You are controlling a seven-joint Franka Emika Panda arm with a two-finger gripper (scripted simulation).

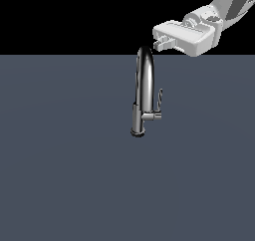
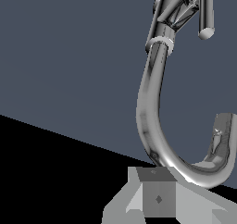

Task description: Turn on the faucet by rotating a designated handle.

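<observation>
My gripper (image 2: pixel 159 197) fills the near edge of the wrist view as pale grey blocks, and the spout's arch passes just beyond the fingertips. In the exterior view the gripper (image 1: pixel 160 41) sits above the faucet and a little toward that view's right, its short fingers pointing toward the view's left, just over the top of the arch. I hold nothing. Whether the fingers are spread or pressed together I cannot tell: they overlap in the exterior view and only their ends show at the wrist.

The faucet (image 1: pixel 143 90) stands upright on the flat grey-blue surface (image 1: pixel 60 175), near the middle of the exterior view. Its spout rises from a cylindrical base and curves over at the top. In the wrist view the faucet (image 2: pixel 150 102) shows as a long chrome curve running away from me toward its base.

A short stub sticks out from the base toward the exterior view's right, and the handle (image 1: pixel 159 99) angles up from it, thin and close beside the spout. It is well below my gripper and not touched. At the wrist the handle (image 2: pixel 206 15) appears at the far end, beside the base.
</observation>
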